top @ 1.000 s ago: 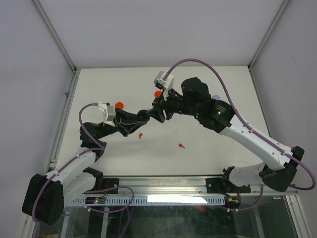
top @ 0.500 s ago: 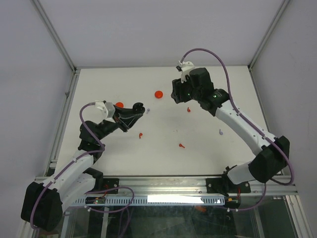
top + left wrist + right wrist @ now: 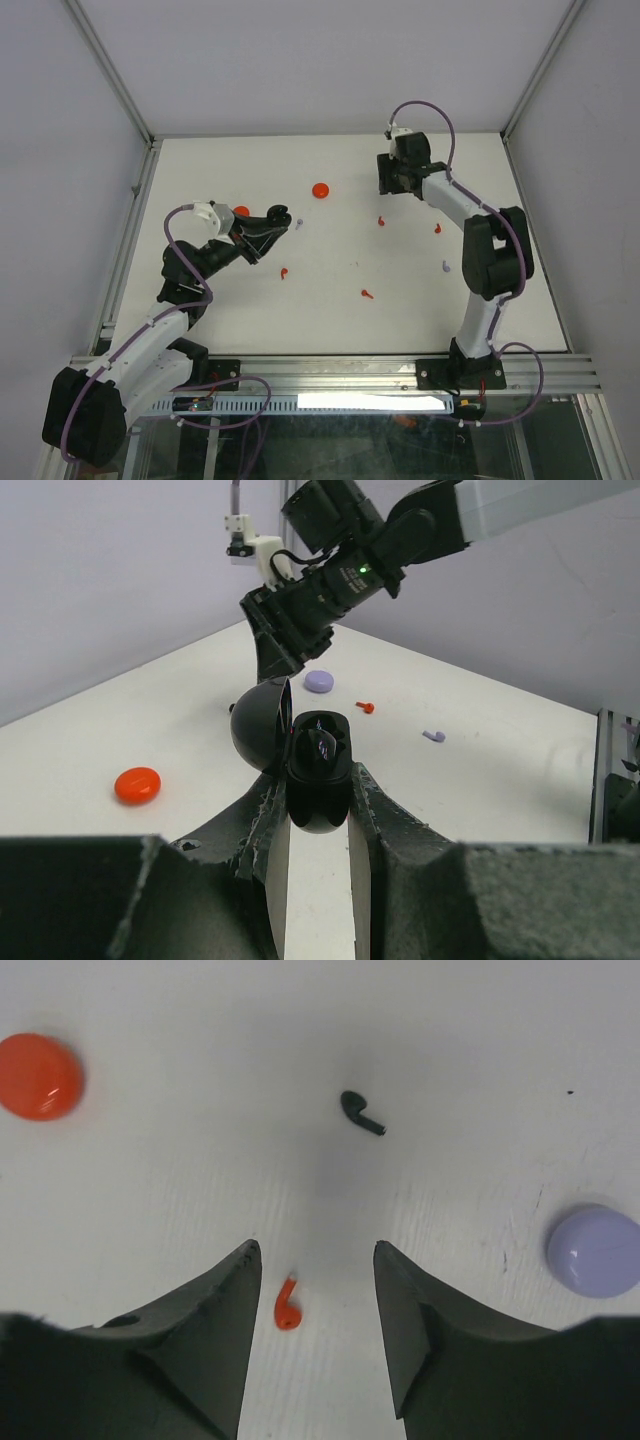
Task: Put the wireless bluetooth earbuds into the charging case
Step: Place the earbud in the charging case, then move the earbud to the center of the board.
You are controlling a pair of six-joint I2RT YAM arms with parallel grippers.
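Gripping a glossy black oval plastic charging case [image 3: 318, 775] by its sides, the left hand [image 3: 318, 792] is clamped firmly on it at the left-middle of the white worktop [image 3: 330, 320]. The case stands upright between the fingers, and its domed black lid [image 3: 262, 725] is swung open to one side

The right hand [image 3: 315, 1250] hangs over the far right part of the worktop with its fingers pointing down. They are parted about halfway and have hold of nothing. Seen from its wrist, a tiny red comma-shaped plastic earbud [image 3: 287, 1305] lies on the worktop in the gap between the fingertips, touching neither. A tiny black comma-shaped earbud [image 3: 361, 1112] lies further out, apart from it. A flat round red disc [image 3: 38, 1075] sits off to one side, and a flat round lavender disc [image 3: 595, 1250] to the other

From above, more red earbuds [image 3: 284, 272] lie scattered across the middle of the worktop, and a pale lavender earbud [image 3: 446, 266] lies near the right arm, all well apart from the case
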